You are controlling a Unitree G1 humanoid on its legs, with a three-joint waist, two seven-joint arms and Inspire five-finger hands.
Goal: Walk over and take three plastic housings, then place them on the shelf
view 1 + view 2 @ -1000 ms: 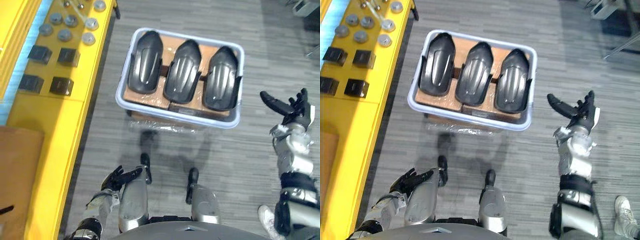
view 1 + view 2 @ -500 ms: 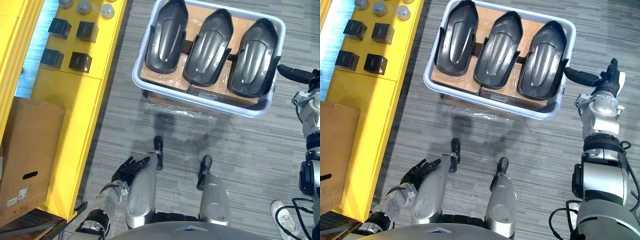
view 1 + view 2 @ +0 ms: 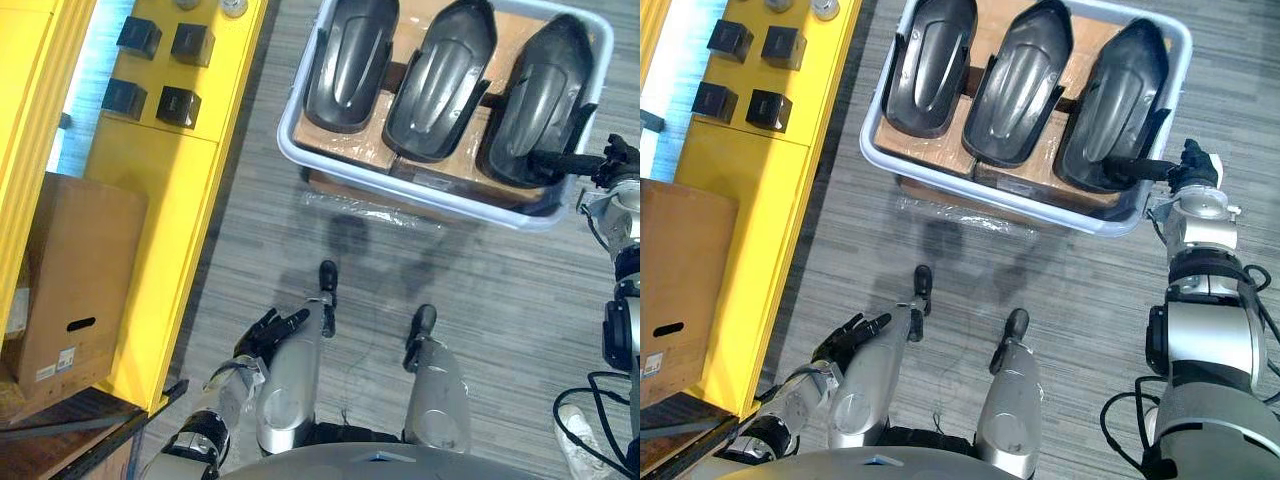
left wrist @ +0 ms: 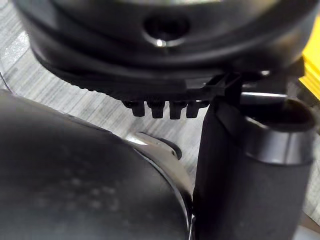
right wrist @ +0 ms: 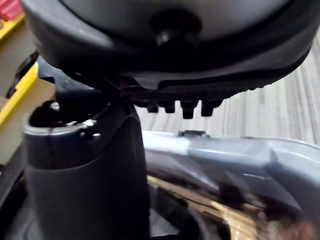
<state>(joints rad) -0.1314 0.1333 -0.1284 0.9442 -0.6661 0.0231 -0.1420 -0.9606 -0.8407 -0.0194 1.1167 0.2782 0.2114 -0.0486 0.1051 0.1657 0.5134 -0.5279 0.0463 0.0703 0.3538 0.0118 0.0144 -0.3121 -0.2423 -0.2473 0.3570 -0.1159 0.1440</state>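
The three plastic housings are lying side by side in a pale plastic tub [image 3: 430, 193] on the floor ahead, resting on brown cardboard sheets [image 3: 345, 142], each with its long axis running away from the robot and leaning a little to the right at the far end. The right hand [image 3: 1192, 172] is hovering at the tub's near right corner, and its thumb is pointing straight out leftward across the near end of the rightmost housing [image 3: 545, 95], open and holding nothing; whether it is touching the shell cannot be told. That housing is lying just to the left of and beyond the palm, so the hand is sitting crosswise to its length, which I am judging to suit a grasp across the narrow width. The middle housing [image 3: 440, 80] and the left housing [image 3: 350, 60] are lying further left, well apart from the left hand [image 3: 268, 332], which is hanging low with fingers loosely spread and empty, making the right arm clearly the nearer. The shells are looking glossy black, hard and moulded, with shallow lengthwise ribs and rounded, tapering far ends. The yellow shelf [image 3: 170, 170] is standing to the left, carrying small black blocks [image 3: 180, 103]
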